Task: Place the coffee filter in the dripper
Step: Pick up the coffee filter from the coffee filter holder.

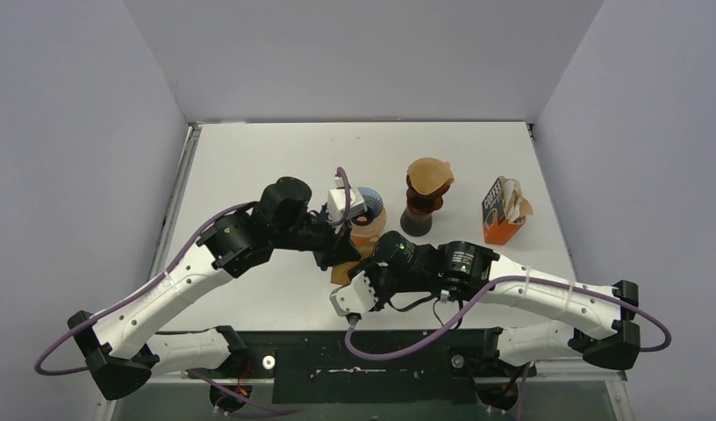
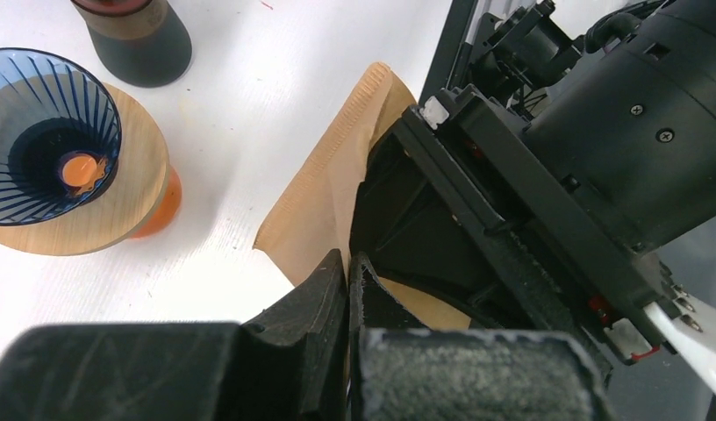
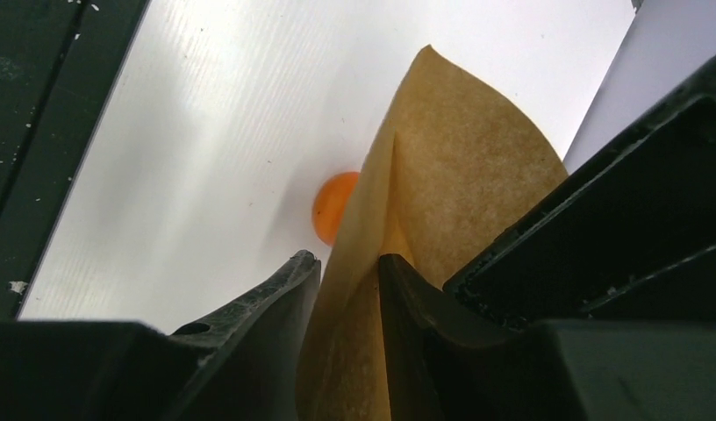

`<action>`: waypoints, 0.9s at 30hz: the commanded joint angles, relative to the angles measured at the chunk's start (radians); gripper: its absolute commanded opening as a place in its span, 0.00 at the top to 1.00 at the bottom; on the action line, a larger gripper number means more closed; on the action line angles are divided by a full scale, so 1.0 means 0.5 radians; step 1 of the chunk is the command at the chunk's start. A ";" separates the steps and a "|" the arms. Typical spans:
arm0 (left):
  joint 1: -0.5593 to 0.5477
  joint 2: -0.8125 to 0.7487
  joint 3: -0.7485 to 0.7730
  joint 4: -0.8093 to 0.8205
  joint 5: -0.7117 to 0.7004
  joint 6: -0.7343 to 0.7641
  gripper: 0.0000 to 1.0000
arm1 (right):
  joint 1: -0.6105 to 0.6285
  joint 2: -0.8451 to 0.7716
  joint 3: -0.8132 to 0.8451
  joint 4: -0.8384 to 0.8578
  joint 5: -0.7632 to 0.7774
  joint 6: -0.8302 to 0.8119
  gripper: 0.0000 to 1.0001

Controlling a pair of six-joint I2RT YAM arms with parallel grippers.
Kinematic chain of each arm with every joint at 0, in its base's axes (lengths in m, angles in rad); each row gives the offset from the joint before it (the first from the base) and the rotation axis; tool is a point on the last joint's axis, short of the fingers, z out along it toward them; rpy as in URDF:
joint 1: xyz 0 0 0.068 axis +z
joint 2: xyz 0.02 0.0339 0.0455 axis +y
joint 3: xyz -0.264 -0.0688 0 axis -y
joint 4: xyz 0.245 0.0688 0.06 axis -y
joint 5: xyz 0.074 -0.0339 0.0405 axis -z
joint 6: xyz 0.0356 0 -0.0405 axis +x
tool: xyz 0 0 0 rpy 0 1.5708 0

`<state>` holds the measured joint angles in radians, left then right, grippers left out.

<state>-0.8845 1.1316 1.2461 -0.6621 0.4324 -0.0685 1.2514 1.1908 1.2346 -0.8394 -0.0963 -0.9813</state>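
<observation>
The brown paper coffee filter [image 2: 328, 184] hangs well above the table, between both grippers; it also shows in the top view [image 1: 340, 274] and the right wrist view [image 3: 460, 175]. My left gripper [image 2: 348, 267] is shut on the filter's lower edge, and in the top view [image 1: 344, 260] it is just in front of the dripper. My right gripper [image 3: 347, 263] has its jaws slightly apart around the filter, which stands loosely between them. The blue ribbed dripper [image 2: 47, 132] sits empty on a wooden ring over an orange vessel [image 1: 365, 206], behind and beside the filter.
A dark stand topped with a brown cone [image 1: 427, 189] stands right of the dripper, and its base shows in the left wrist view [image 2: 135, 39]. An orange box of filters [image 1: 502, 210] is further right. The two grippers are nearly touching.
</observation>
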 commanded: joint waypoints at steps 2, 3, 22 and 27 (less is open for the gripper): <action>-0.036 0.016 0.132 -0.038 -0.043 0.040 1.00 | 0.018 0.042 0.116 0.067 0.180 -0.025 0.68; -0.042 0.020 0.135 -0.042 -0.043 0.043 1.00 | 0.016 0.049 0.117 0.079 0.186 -0.024 0.68; -0.072 0.041 0.228 -0.151 -0.100 0.060 1.00 | 0.016 -0.061 -0.109 0.359 0.306 -0.119 0.73; -0.077 0.041 0.232 -0.166 -0.096 0.066 1.00 | 0.016 -0.033 -0.102 0.352 0.329 -0.127 0.85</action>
<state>-0.9146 1.1599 1.3151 -0.7284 0.3561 -0.0494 1.2518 1.1835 1.1793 -0.7105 0.0189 -1.0348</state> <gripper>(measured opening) 0.006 0.182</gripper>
